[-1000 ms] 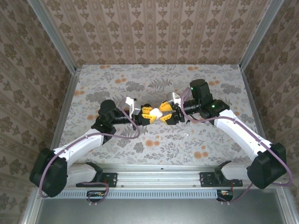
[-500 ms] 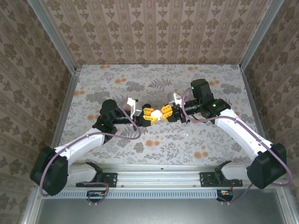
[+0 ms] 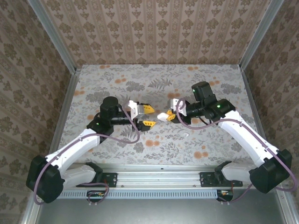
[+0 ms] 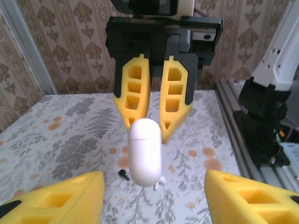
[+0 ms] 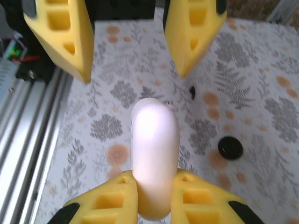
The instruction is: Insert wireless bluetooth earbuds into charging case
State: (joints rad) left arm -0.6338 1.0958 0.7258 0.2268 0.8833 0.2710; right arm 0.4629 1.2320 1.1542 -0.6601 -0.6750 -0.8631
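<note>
1. Above the floral table (image 3: 117,79), top external view: two arms meet near the centre. One white charging case (image 3: 162,116) sits off the surface, clamped in the right gripper (image 3: 169,115). The left gripper (image 3: 148,116) faces it from just beside, its jaws spread and holding nothing.
2. Left wrist view: the left gripper (image 4: 153,186) frames the bottom edge, its two yellow fingers well apart. Opposite, the right gripper (image 4: 149,130) pinches the upper end of the single charging case (image 4: 145,156), a glossy white, rounded capsule in profile. One tiny black earbud (image 4: 123,173) lies on the table (image 4: 60,121) below it.
3. Right wrist view: the right gripper (image 5: 156,186) is closed on the charging case (image 5: 154,140), which projects forward. The left gripper (image 5: 134,74) stands apart from the case, parted. On the table (image 5: 261,107) lie one earbud (image 5: 192,92) and one black round disc (image 5: 230,147).
</note>
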